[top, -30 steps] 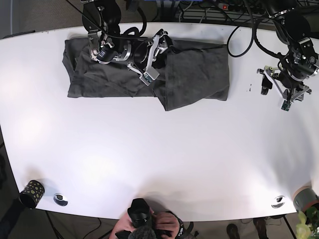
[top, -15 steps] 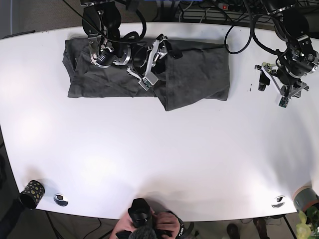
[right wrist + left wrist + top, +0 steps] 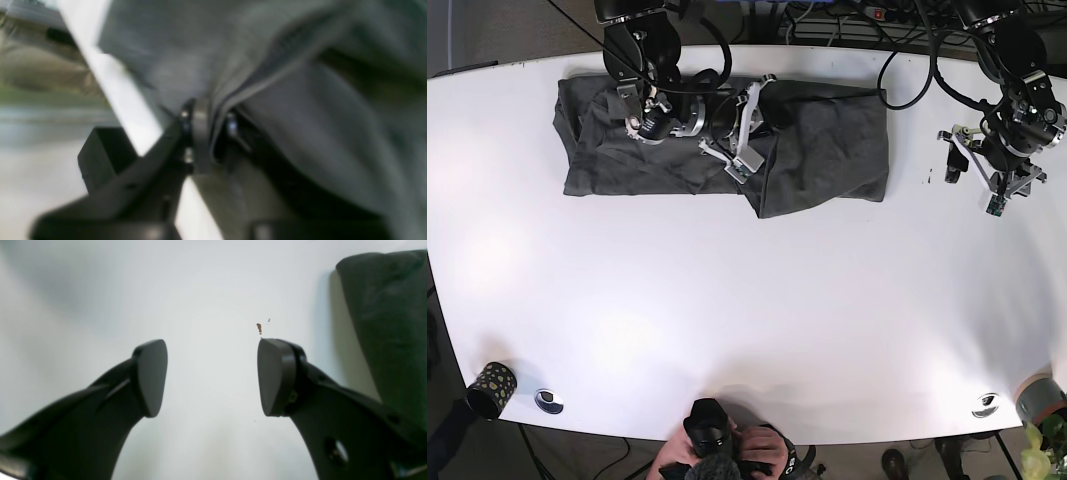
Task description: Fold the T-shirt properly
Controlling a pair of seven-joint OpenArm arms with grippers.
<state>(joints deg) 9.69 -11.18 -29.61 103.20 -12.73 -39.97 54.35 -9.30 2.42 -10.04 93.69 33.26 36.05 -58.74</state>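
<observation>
A white tabletop [image 3: 757, 300] with rounded corners is seen from above. A dark grey T-shirt [image 3: 827, 150] is laid along the far edge, spread from near the far left corner to past the middle, with its lower hem hanging unevenly where a flap juts toward the near edge. Small dark specks [image 3: 930, 178] are found on the bare surface between the shirt and the right edge; in the left wrist view they appear as a brownish mark [image 3: 259, 328] beside the shirt's edge [image 3: 383, 323]. At the near left corner a dark patterned cup [image 3: 490, 386] and a small metal disc [image 3: 549, 400] are set. A second metal disc [image 3: 985, 405] is placed near the near right corner.
</observation>
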